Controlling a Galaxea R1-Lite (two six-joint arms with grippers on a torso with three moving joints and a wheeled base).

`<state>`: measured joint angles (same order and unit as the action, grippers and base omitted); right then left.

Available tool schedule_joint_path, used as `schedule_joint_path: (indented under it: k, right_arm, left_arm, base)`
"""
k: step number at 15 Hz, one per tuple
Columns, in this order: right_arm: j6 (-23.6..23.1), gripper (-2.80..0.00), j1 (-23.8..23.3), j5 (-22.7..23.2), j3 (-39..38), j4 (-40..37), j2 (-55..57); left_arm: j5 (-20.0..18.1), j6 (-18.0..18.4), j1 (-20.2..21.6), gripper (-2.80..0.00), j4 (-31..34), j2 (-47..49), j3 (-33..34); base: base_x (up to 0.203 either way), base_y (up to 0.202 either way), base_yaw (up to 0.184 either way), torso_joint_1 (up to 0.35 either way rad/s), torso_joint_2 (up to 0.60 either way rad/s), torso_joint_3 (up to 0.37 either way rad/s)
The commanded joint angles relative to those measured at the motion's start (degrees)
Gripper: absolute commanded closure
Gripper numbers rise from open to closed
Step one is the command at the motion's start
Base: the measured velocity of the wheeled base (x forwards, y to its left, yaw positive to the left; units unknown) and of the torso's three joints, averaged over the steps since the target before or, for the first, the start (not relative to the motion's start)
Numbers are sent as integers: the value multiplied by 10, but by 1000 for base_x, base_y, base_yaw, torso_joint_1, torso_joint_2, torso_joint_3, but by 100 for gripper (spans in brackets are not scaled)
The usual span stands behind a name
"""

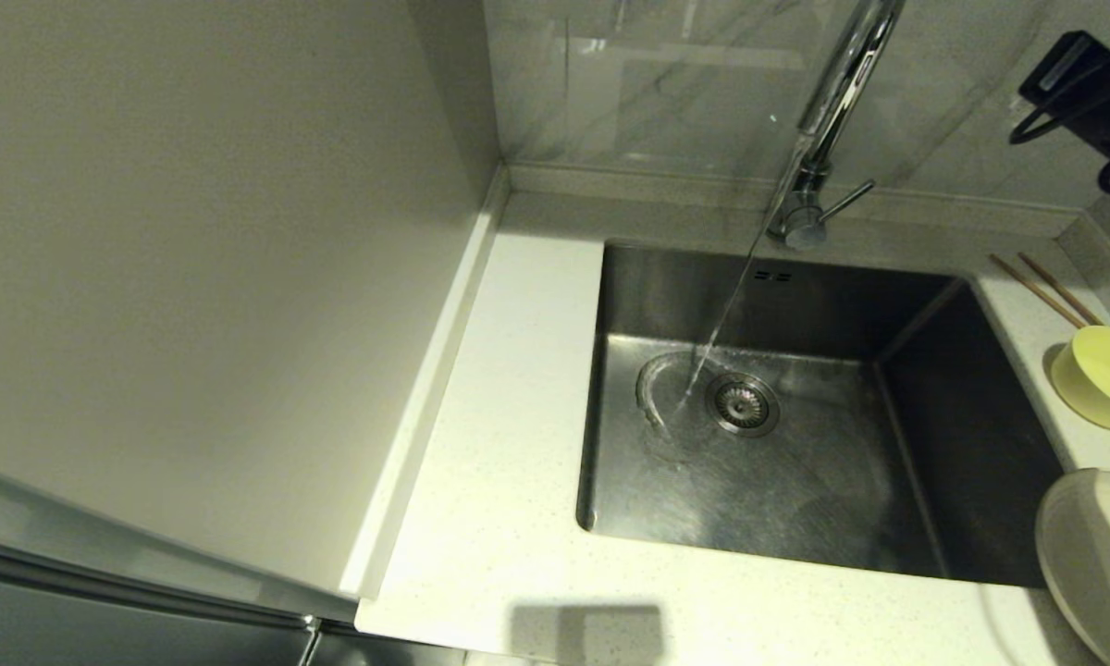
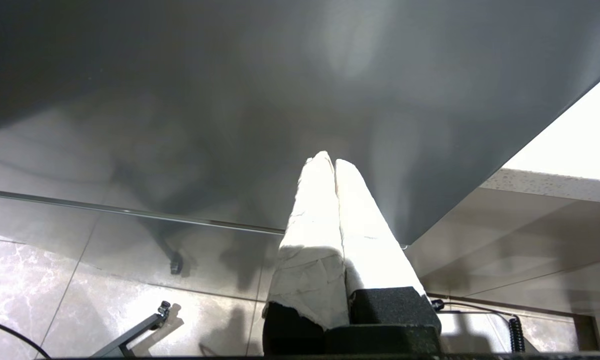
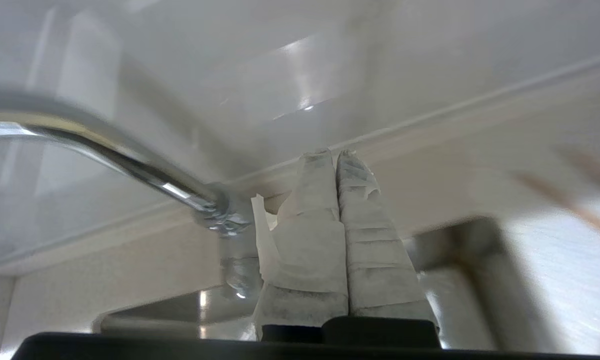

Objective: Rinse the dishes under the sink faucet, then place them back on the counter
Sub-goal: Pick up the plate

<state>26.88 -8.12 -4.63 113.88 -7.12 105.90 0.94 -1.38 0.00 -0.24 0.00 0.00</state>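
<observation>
Plate [image 1: 1096, 555] at four o'clock awaits you: water runs, right gripper [image 3: 336, 156] pressed together, empty; spread it, grasp the rim.

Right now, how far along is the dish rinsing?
Done: the faucet runs into the sink. In hand: nothing; the right pincer is shut and empty near the faucet, the left pincer shut beside the counter. Left: plate, bowl and chopsticks sit on the counter, whether rinsed unclear.

Grey marbled wall [image 1: 666, 83], tall beige side panel [image 1: 203, 277], glossy marbled floor tiles [image 2: 55, 290]
</observation>
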Motion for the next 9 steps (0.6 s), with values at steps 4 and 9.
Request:
schedule_joint_path:
  k: [4,9]
  right_arm:
    - [6,0,-54,22,-25,-233,-219]
    - [12,0,-78,-11,-127,-448,-414]
  left_arm:
    - [0,0,0,0,0,-1,0]
    - [0,0,0,0,0,-1,0]
  base:
    - [0,0,0,0,0,0]
    - [0,0,0,0,0,0]
